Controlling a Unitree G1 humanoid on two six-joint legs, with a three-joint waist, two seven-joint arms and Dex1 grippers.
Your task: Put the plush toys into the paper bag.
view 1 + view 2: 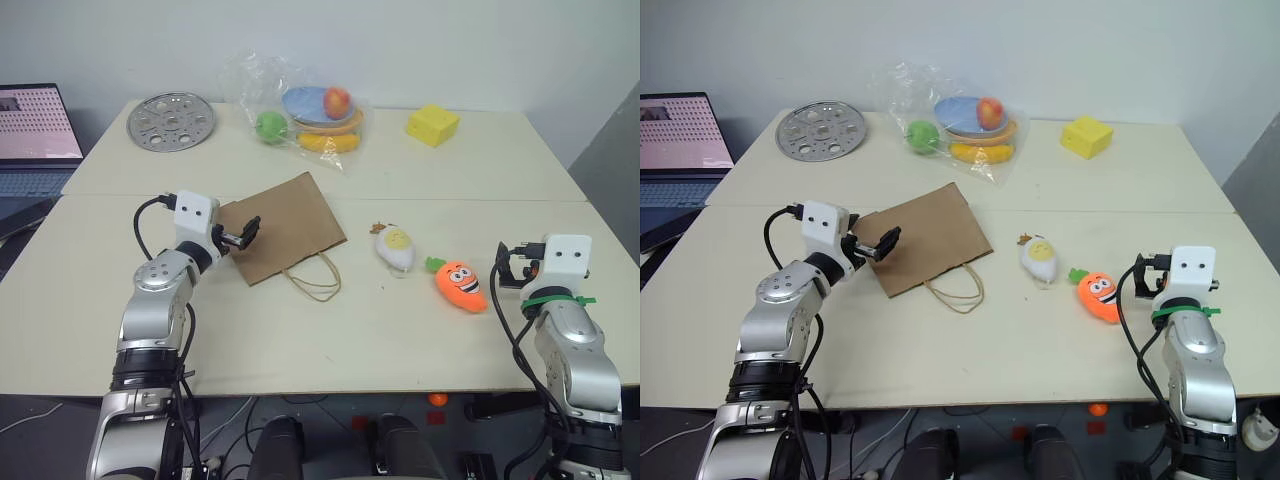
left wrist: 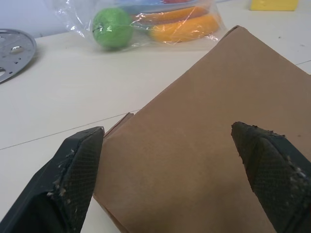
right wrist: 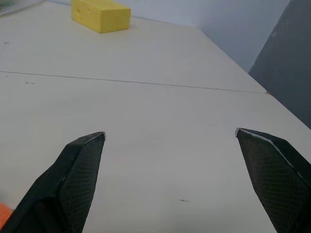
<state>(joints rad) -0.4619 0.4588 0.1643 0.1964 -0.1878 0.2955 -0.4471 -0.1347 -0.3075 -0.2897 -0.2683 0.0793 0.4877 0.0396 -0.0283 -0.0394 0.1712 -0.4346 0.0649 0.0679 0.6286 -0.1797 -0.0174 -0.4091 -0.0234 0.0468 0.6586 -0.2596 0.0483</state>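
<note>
A brown kraft paper bag [image 1: 283,226] with twisted loop handles lies flat on the desk. At its 3 o'clock lies a white egg-shaped plush with yellow face [image 1: 395,246]. Just beyond, at 4 o'clock, lies a smiling orange carrot plush [image 1: 459,284].

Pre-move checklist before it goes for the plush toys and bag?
1. Left gripper open, empty: ok.
2. Right gripper open, empty: ok.
3. Paper bag opened up to take toys: not ok, it lies flat on the table.
4. Carrot plush free to grasp: ok, apart from the egg plush.
5. Bag mouth facing toys: not ok, handles on the near side.
</note>
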